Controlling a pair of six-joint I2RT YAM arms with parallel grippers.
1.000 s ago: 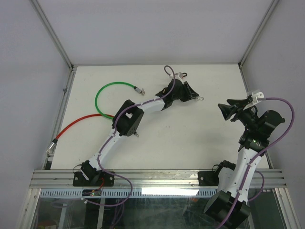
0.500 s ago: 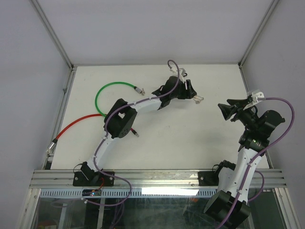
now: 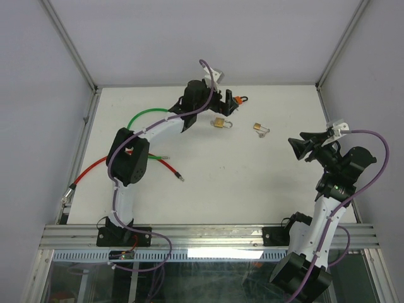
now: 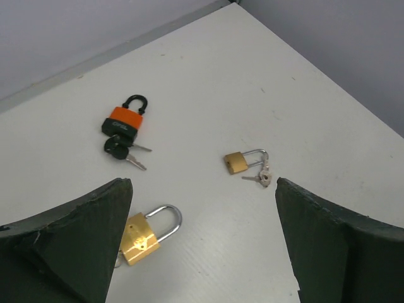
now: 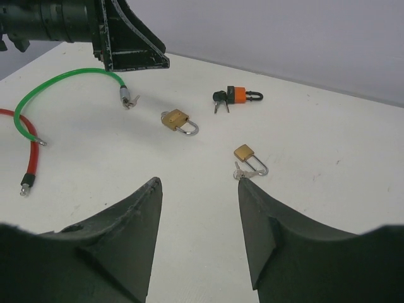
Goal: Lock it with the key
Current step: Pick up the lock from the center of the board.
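Three padlocks lie on the white table (image 3: 252, 189). Near the back lies an orange-and-black padlock (image 4: 124, 120) with a black-headed key (image 4: 117, 146) at its base. A small brass padlock (image 4: 237, 162) has silver keys (image 4: 260, 177) on its shackle. The larger brass padlock (image 4: 140, 237) lies close to one of my left fingers (image 4: 82, 246). My left gripper (image 4: 203, 184) hovers open above the table with nothing in it. At the right side my right gripper (image 5: 199, 183) is open and empty, the small brass padlock (image 5: 245, 153) just beyond its fingertips.
A green cable (image 3: 142, 117) curls at the back left and a red cable (image 3: 95, 170) runs out from under the left arm. Aluminium rails frame the table (image 3: 82, 151), with grey walls behind. My left arm (image 5: 95, 25) reaches across the back.
My left gripper has opened wide and swung back-left, away from the small brass padlock, which stays on the table. The larger brass padlock has come into sight. The right arm is still.
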